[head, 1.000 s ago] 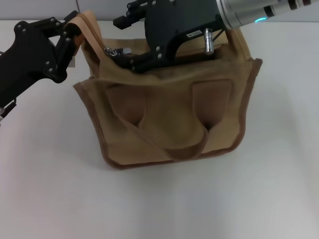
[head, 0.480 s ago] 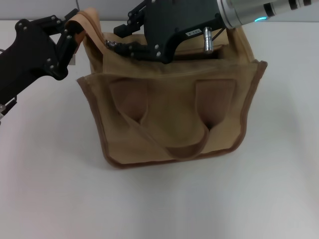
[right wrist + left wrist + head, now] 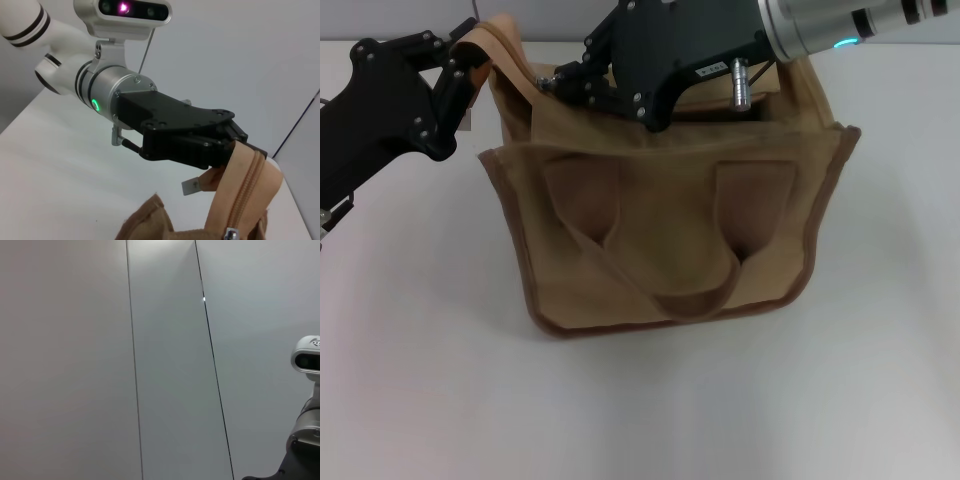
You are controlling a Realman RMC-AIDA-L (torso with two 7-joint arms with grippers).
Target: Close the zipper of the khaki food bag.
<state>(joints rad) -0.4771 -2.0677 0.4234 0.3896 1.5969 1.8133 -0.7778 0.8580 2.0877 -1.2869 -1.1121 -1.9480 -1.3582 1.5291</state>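
Bag sits on the white table, front w/ 1 handle facing the robot. Left gripper is shut tight on the tan strip at the zipper's end, holding it up at the bag's top left corner. Right gripper is over the bag's top, fingers closing on the slider near that same end.
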